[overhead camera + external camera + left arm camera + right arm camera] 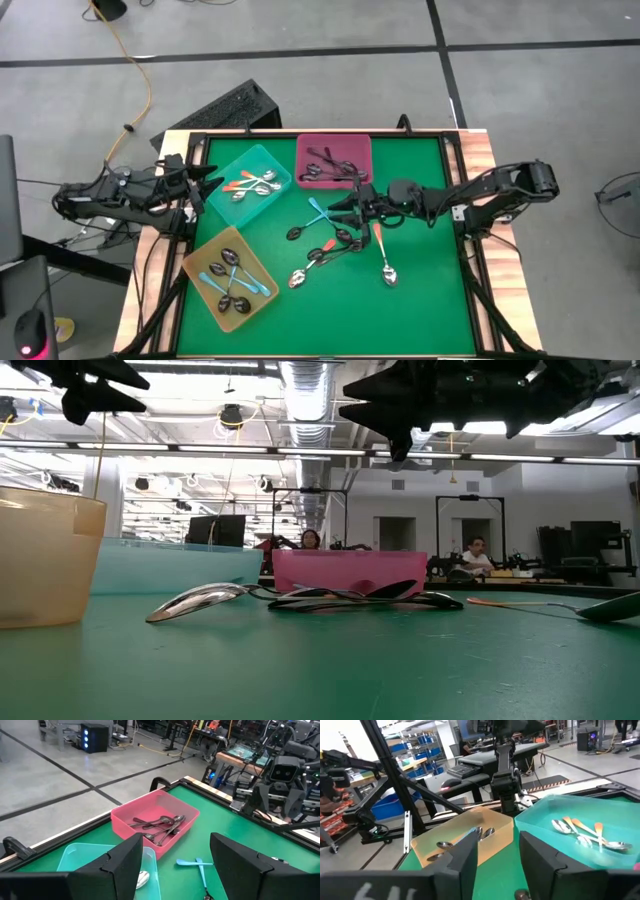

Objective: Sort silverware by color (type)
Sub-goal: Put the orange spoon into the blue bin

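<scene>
Loose silverware (328,240) lies in a small heap mid-table: dark spoons, two blue-handled ones (318,210) and orange-handled ones (383,250). The pink tray (350,145) holds dark spoons (160,826). Orange-handled spoons (585,836) lie in the teal tray (262,160). The yellow tray (200,262) holds blue-handled ones. My right gripper (335,207) hovers open and level above the heap, just near of the pink tray, nothing between its fingers (465,855). My left gripper (213,183) stands open in the air over the teal tray's left end.
The three trays stand along the left and far part of the green mat (420,300), whose near right part is bare. A black frame (480,150) borders the mat. People sit in the room beyond the far edge (478,555).
</scene>
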